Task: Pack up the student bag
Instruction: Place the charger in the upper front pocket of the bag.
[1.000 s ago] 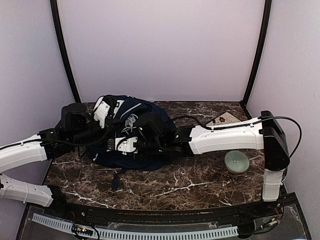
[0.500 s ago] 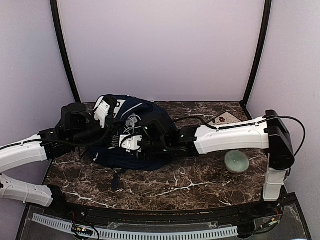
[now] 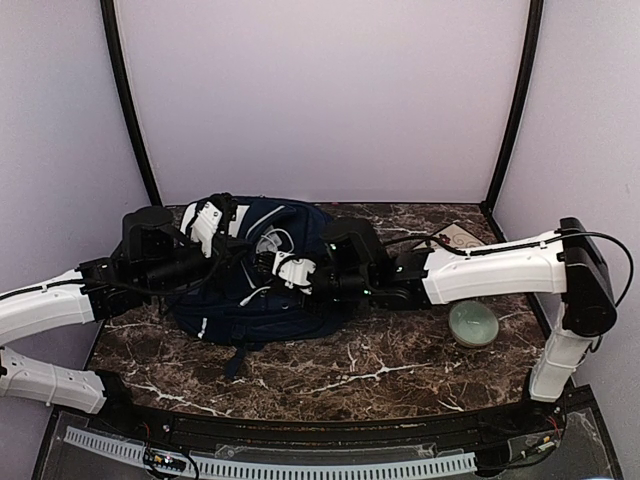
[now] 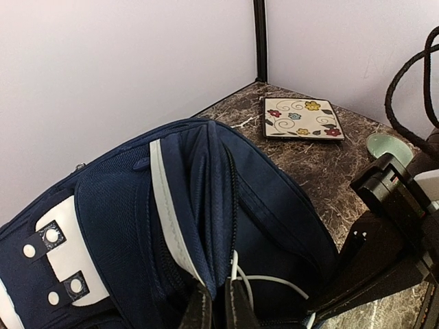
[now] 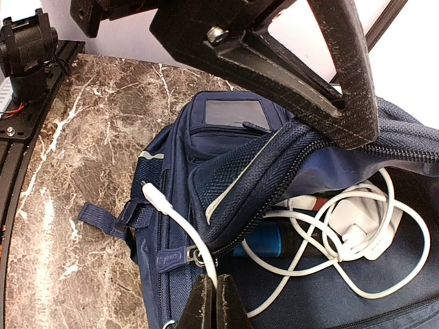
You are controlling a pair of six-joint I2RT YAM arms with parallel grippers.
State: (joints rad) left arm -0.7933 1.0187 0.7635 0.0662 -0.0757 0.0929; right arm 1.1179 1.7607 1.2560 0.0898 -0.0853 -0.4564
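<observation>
The student bag [image 3: 255, 312], navy with white trim, lies on the marble table with its main zip open. My left gripper [image 3: 232, 225] is shut on the upper edge of the opening [image 4: 206, 226] and holds that flap up. My right gripper [image 5: 211, 301] is shut on a white charging cable [image 5: 185, 233] at the bag's mouth, beside the zip pull [image 5: 170, 258]. The cable's plug end [image 5: 152, 197] hangs outside over the bag's front. The rest of the cable loops inside with a white charger [image 5: 363, 223] and a blue item [image 5: 271, 240].
A pale green bowl [image 3: 473, 323] stands on the table to the right, under the right arm. A flowered square coaster [image 3: 452, 238] lies at the back right corner. Purple walls close in the back and both sides.
The right arm has drawn back to the right and its jaws have shut on the cable. The bag has shifted slightly right with its opening spread wider. The left arm has stayed put.
</observation>
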